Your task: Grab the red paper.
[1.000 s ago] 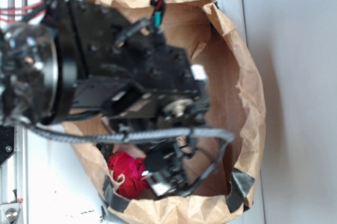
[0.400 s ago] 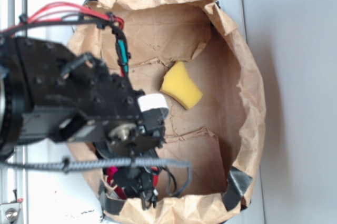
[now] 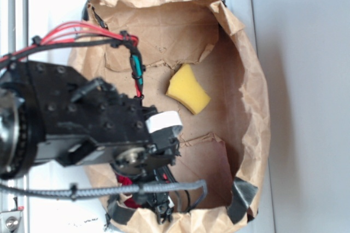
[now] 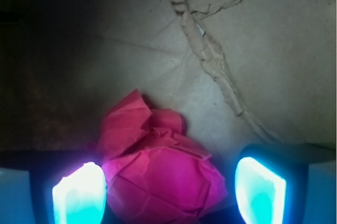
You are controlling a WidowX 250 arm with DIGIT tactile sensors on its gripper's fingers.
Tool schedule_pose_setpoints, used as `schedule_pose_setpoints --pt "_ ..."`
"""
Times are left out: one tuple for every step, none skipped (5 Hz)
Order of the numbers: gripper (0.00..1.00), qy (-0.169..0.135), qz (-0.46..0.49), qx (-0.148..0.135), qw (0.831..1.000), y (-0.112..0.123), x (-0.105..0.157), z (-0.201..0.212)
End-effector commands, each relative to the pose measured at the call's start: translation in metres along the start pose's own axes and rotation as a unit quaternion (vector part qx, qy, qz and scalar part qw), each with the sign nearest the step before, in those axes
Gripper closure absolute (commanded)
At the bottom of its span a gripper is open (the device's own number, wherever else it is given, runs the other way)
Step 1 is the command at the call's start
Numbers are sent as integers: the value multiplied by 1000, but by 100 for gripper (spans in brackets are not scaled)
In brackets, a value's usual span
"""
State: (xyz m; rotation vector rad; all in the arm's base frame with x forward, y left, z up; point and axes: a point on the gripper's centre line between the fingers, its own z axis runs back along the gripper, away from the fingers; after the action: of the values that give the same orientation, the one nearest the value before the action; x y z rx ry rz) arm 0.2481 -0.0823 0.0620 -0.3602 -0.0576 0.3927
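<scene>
Most of the red paper (image 4: 158, 174) is hidden under my arm outside, gripper (image 4: 168, 190) wide astride it, arm shifted slightly right.

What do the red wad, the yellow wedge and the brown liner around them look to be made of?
Red paper: thin matte paper, sharply creased and crumpled. Yellow sponge: likely foam, soft matte faces, rounded edges. Brown paper bag: kraft paper, wrinkled with torn folds.

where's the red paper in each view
exterior: red paper is a sliver at the bottom left of the brown bag, mostly hidden under the arm.
wrist: red paper bottom centre, between the two fingers.
shared landmark: the torn flap edge on the bag floor.
</scene>
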Motion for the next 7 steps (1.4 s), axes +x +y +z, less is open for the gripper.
schedule_pose_setpoints --pt "0 1 -9 -30 1000 -8 13 33" --pt "0 15 -10 -31 999 -9 17 42" --pt "0 21 -12 -31 999 -7 19 47" --pt "0 24 -18 -26 999 -7 17 43" --pt "0 8 -28 -13 999 -7 13 30" --pt "0 0 -35 1 999 -7 11 10" --pt "0 35 -30 34 998 -3 12 -10"
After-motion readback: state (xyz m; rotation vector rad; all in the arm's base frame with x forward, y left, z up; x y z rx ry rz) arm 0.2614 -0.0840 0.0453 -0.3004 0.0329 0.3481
